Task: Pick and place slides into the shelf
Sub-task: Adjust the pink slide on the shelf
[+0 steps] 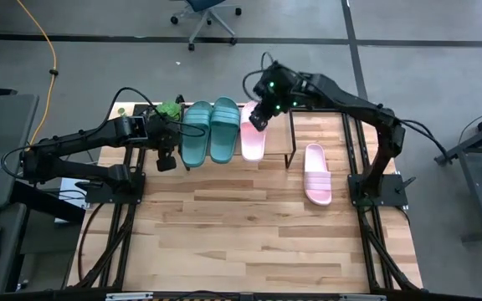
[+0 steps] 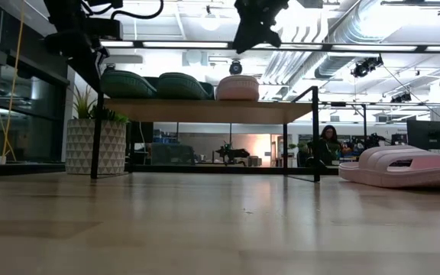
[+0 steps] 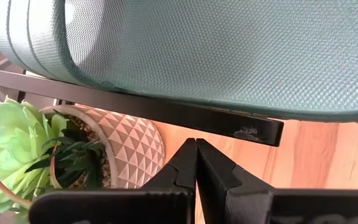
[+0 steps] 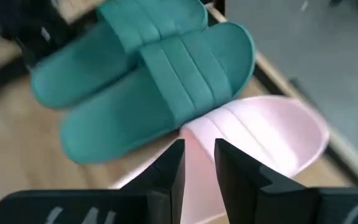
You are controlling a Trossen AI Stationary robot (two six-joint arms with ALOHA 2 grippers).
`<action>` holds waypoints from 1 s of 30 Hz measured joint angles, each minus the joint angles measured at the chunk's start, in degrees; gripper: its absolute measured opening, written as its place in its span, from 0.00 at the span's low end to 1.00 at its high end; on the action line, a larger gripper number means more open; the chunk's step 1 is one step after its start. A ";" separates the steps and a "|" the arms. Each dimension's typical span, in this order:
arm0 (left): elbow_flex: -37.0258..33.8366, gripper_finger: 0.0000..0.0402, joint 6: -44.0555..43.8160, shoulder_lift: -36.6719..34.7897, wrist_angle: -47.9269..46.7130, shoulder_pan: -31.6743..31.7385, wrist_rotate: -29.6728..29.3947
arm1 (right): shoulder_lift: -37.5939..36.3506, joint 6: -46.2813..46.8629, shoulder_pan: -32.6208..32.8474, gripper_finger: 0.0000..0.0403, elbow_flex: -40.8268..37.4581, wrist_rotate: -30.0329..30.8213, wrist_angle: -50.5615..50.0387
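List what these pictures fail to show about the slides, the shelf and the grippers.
- Pink slide on the shelf: in the right wrist view the right gripper covers its near part; contact cannot be told.
- Shelf: in the high view the slides and both arms hide most of its top.
- Left gripper: in the low view its fingers show only as a dark shape.
- Pink slide on the table: in the low view the right edge clips it.

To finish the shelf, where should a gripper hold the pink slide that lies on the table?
Probably the ribbed strap of the pink slide on the table, taken from above: it lies flat, sole down, right of the shelf, and the strap arches above the footbed, so fingers can straddle it.
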 joint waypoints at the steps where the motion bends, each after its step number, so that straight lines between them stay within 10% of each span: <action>1: 0.00 0.00 0.26 0.00 0.01 0.00 0.02 | 0.00 -2.81 1.26 0.19 0.00 2.40 -0.25; 20: 0.00 0.00 2.63 0.00 -0.44 0.00 1.72 | 8.15 -20.82 5.13 0.48 -0.07 19.66 -3.86; 30: 0.00 0.00 2.63 0.00 -0.44 0.01 1.55 | 8.33 -22.80 5.13 0.48 -0.07 19.19 -3.25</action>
